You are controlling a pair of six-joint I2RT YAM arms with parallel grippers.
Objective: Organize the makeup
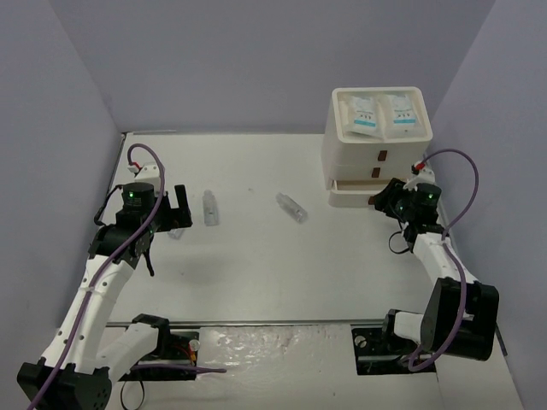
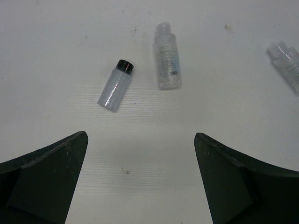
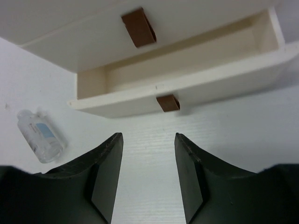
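Two white sachets with blue print [image 1: 380, 114] lie on top of the white drawer box [image 1: 363, 154]. Its bottom drawer [image 3: 187, 77] stands open and shows nothing inside. Three small clear vials lie on the table: a black-capped one [image 2: 116, 85], one beside it [image 2: 167, 56], and one further right [image 2: 286, 65], which also shows in the right wrist view [image 3: 39, 135]. My left gripper [image 2: 141, 137] is open and empty, short of the black-capped vial. My right gripper [image 3: 148, 136] is open and empty, just in front of the open drawer's brown handle [image 3: 167, 102]. Brushes and the wooden stick are out of view.
The drawer box stands at the back right against the wall. Grey walls close in the table [image 1: 256, 273] on the left, back and right. The closed drawer above has a brown handle [image 3: 138, 20].
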